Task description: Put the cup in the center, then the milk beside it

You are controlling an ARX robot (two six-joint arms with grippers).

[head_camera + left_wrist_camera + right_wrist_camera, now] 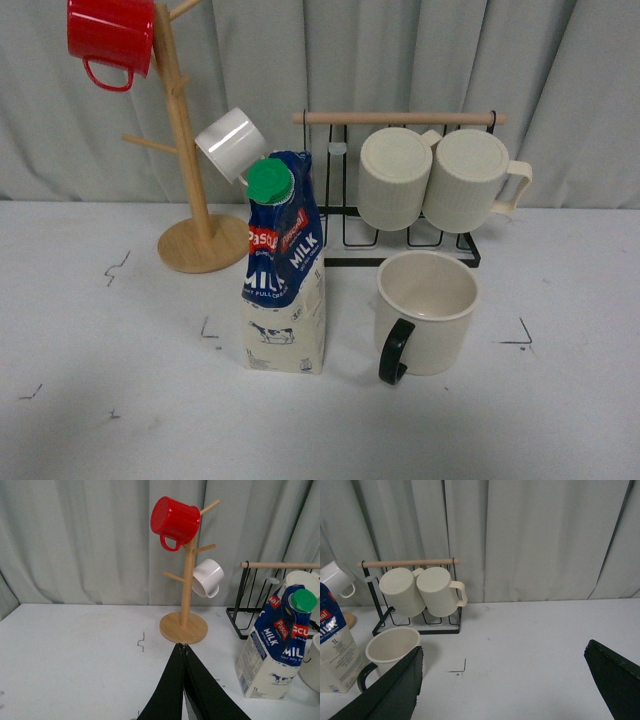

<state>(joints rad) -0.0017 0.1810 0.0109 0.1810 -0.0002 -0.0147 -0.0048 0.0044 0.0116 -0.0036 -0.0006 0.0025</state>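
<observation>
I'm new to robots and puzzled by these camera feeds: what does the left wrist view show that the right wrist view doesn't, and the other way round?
Only the left wrist view shows the red metal mug hanging on the wooden mug tree, the carton's green round cap, and the left arm's black jaws shut together.

Only the right wrist view shows the large cream cup's black handle and the right arm's jaws spread wide.

Both show the blue-and-white milk carton, the small white mug, the wire rack and the white table.

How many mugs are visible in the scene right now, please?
5: a red mug and a white mug on the wooden tree, two ribbed cream mugs on the wire rack, the cup on the table.
</observation>
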